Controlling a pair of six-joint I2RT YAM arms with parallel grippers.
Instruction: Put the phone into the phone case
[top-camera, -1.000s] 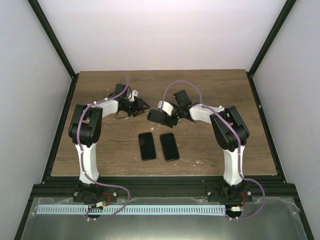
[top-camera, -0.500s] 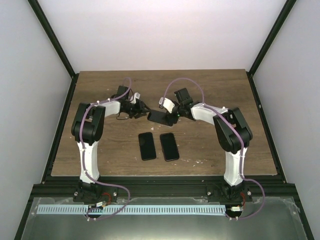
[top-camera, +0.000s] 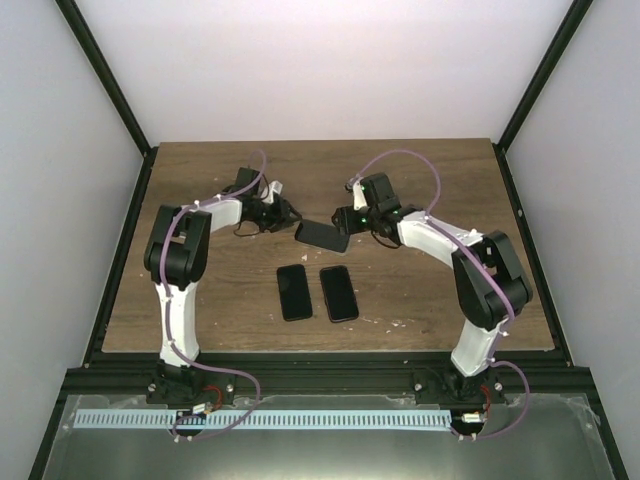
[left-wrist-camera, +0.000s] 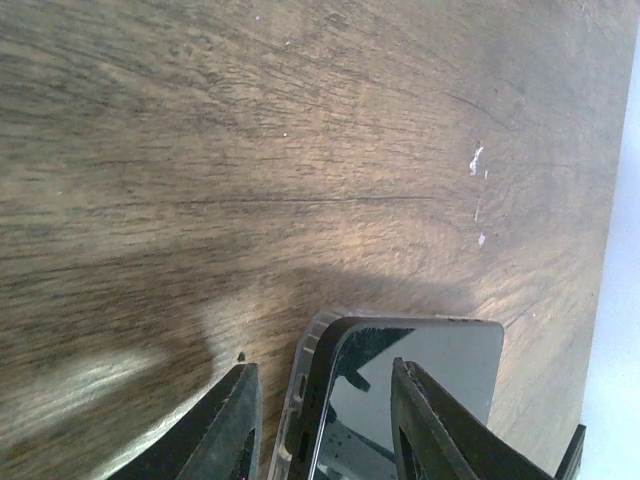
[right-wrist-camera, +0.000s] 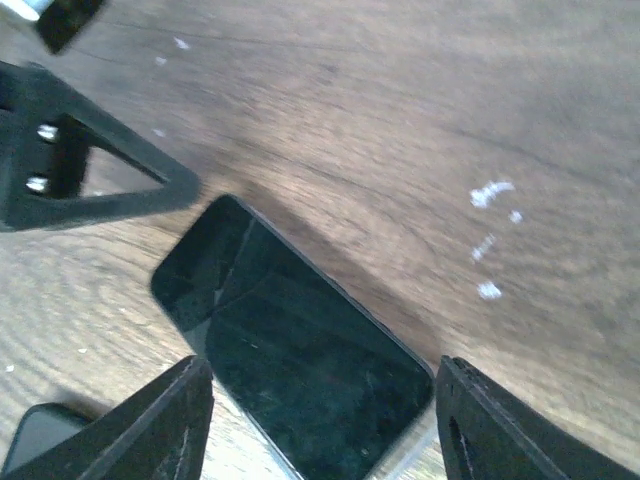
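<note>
Wooden desk (top-camera: 400, 290): your phone (top-camera: 322, 236) is just above the middle of the top picture, with a clear case (left-wrist-camera: 305, 375) round its edge. Your left jaws stand partly open round one end. Your right jaws stand open above the other.
</note>
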